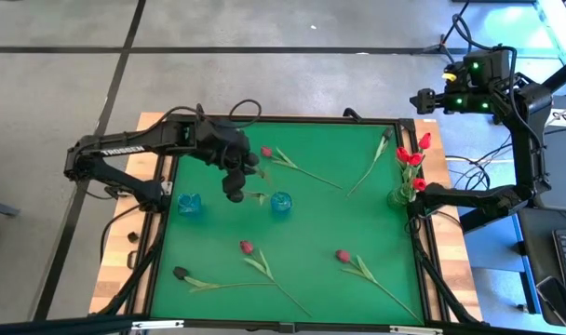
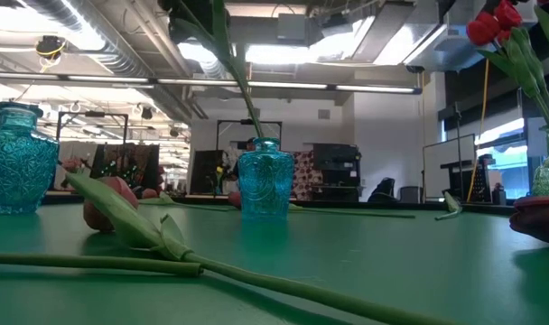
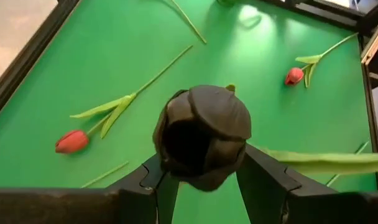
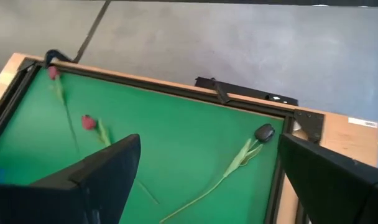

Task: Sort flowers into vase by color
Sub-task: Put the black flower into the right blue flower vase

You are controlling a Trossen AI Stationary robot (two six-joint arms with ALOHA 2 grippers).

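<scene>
A black flower (image 3: 204,134) stands tilted in the middle blue vase (image 1: 281,205), its stem (image 2: 240,86) rising out of the vase's neck and slanting toward the table's left. My left gripper (image 1: 236,184) is open, with one finger on either side of the black bud. Red flowers (image 1: 413,158) stand in the green vase (image 1: 400,194) at the right edge. More flowers lie flat on the green mat: red ones (image 1: 266,152), (image 1: 246,247), (image 1: 342,255) and black ones (image 1: 387,136), (image 1: 179,274). My right gripper (image 4: 207,180) hangs open beyond the far right corner. My left gripper has the black flower's bud (image 3: 176,155) between its two fingers (image 3: 267,180), which slant down at it from the table's left side. Whether the fingers touch the bud, I cannot tell. The stem's lower end sits in the blue vase.
A second blue vase (image 1: 189,205) stands left of the middle one, close under my left arm. A black frame (image 1: 264,119) edges the green mat. Cables and a stand (image 1: 506,140) lie to the right of the table.
</scene>
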